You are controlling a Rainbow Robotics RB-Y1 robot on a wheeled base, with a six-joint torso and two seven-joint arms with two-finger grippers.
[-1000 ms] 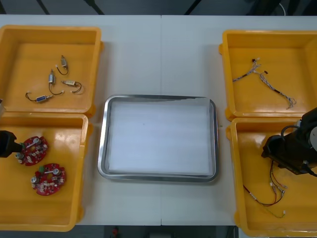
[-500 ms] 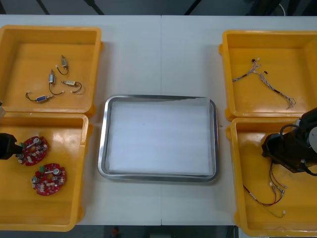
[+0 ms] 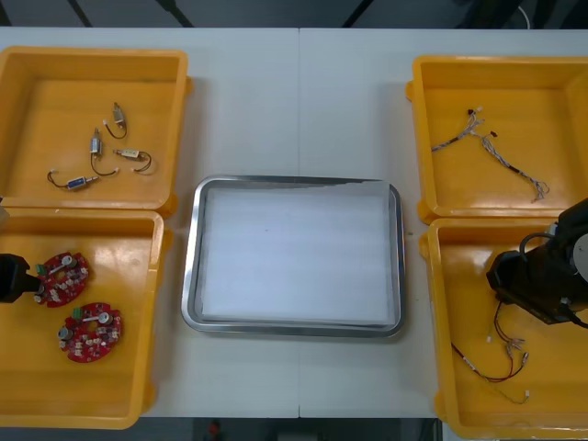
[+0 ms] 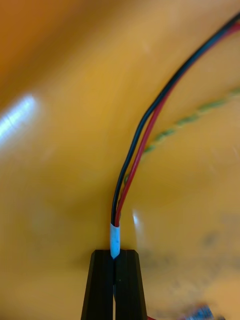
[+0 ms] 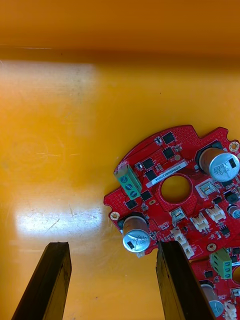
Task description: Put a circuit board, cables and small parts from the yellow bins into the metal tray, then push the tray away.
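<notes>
Right gripper (image 4: 114, 256) pinches a red-and-black cable (image 4: 136, 150) by its white sleeve (image 4: 115, 239); left gripper (image 5: 112, 247) stands open beside a circuit board (image 5: 172, 150) (label (image 5: 167, 172) unreadable).

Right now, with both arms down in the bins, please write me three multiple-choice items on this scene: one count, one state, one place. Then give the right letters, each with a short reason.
1. How many small metal parts lie in the far-left yellow bin?
A. two
B. four
C. six

2. The right gripper, in the near-right yellow bin, has its fingers:
A. shut on the black and red cable
B. open on nothing
C. shut on a small metal part

3. The two red circuit boards lie in:
A. the far-left yellow bin
B. the near-right yellow bin
C. the near-left yellow bin

1 B: four separate pieces lie there.
2 A: the cable's white end sits pinched between the fingers.
3 C: they lie beside the open left gripper.
</notes>
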